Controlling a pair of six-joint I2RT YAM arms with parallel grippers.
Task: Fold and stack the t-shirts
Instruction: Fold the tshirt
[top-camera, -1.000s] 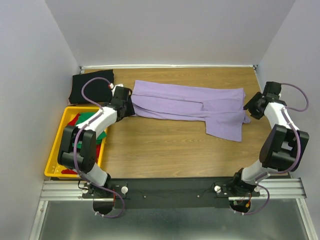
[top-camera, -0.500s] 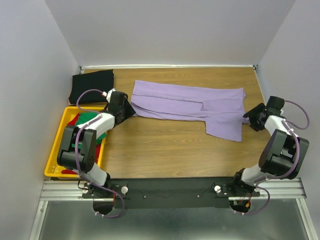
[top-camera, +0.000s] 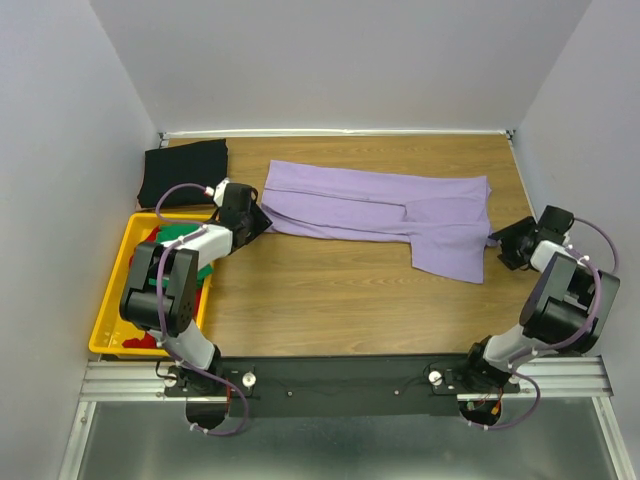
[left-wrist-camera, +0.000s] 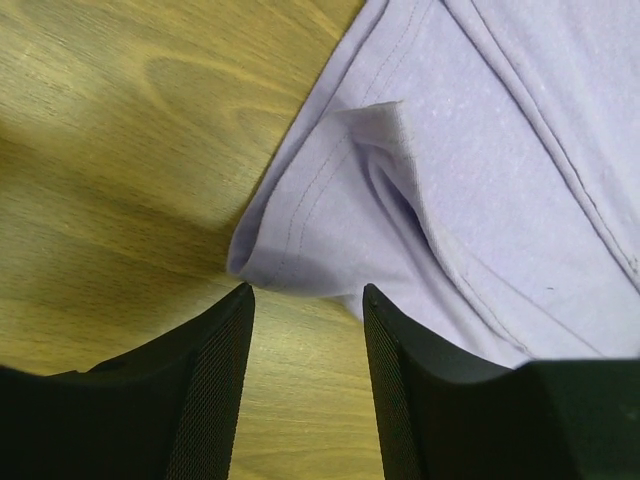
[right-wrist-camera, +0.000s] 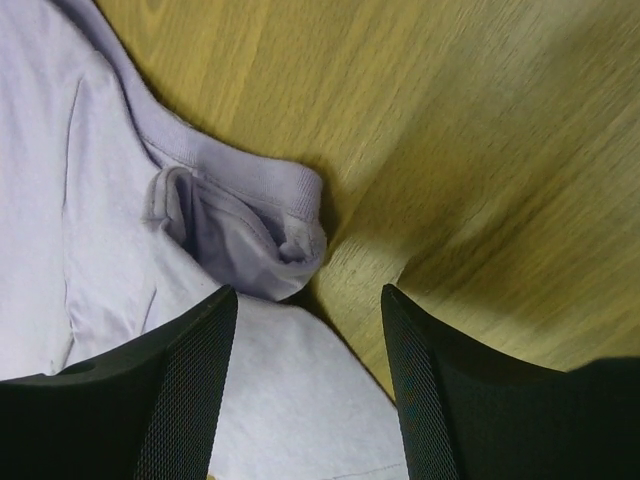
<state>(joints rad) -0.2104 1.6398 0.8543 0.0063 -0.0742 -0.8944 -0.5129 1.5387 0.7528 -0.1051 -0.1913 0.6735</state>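
Now lower — left hand (left-wrist-camera: 308, 292), right hand (right-wrist-camera: 308, 290)

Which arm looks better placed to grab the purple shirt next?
Probably the right, though it's close. Its open right gripper has the bunched edge of the shirt lying between its fingers. The left gripper, also open, has its tips just short of the shirt's corner.

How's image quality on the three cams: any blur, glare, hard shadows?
Top external: sharp, evenly lit, no glare; the black t-shirt reads as a flat dark patch. Left wrist: lavender t-shirt stitching crisp, a soft shadow on the table beside its hem. Right wrist: collar in focus, wood grain at right smeared, dark shadow beside the collar.
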